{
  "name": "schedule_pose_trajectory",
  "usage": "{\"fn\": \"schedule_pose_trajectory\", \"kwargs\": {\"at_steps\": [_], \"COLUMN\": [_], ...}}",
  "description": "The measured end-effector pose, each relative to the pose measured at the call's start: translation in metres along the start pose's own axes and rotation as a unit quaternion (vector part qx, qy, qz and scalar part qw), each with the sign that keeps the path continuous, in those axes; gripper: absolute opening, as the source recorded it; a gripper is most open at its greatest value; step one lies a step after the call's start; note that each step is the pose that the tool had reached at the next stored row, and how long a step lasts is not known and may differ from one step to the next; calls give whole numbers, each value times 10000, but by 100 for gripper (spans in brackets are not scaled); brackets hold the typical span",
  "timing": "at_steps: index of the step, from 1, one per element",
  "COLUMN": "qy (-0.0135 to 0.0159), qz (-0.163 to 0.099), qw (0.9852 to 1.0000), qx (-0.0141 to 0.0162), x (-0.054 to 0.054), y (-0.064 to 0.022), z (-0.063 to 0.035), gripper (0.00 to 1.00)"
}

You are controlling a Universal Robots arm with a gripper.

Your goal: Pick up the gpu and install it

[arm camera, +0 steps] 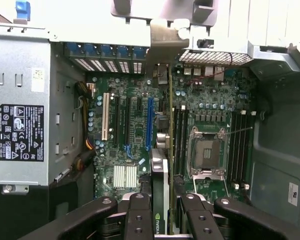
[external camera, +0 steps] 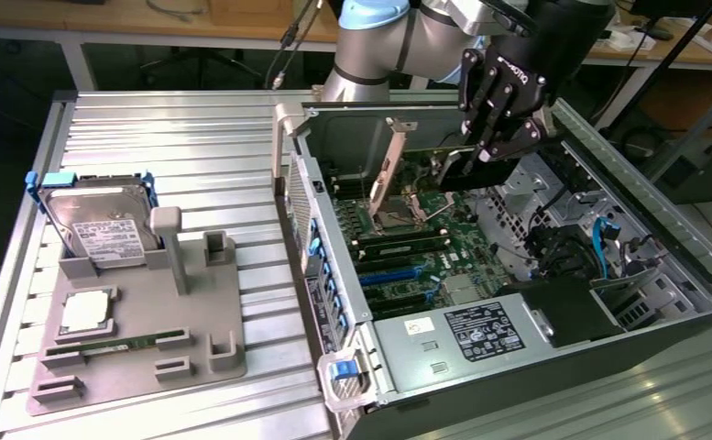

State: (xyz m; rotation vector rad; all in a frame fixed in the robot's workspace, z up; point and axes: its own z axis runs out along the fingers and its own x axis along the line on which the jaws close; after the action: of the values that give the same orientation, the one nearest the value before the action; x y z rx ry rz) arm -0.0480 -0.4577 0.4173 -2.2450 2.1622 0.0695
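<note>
The gpu [arm camera: 160, 200], an NVIDIA logo showing on its edge, hangs edge-on over the motherboard [arm camera: 135, 130] inside the open computer case [external camera: 649, 229]. Its long axis runs toward the case's rear slot wall, the silver bracket [arm camera: 162, 45] at that end. The fingers [arm camera: 140, 220] clamp it from both faces. On the desk [external camera: 184, 128], a labelled hard drive [external camera: 96, 225] stands in a grey holder [external camera: 147, 339].
</note>
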Motion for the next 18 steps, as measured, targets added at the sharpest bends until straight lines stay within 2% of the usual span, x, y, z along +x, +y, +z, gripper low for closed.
{"fn": "schedule_pose_trajectory", "kwargs": {"at_steps": [6, 18], "qy": [-4, -6], "qz": [273, 481], "qw": [9996, 9988], "qx": [13, 24], "x": [2, 4], "y": [-1, -1], "z": [32, 77], "gripper": [27, 27]}}
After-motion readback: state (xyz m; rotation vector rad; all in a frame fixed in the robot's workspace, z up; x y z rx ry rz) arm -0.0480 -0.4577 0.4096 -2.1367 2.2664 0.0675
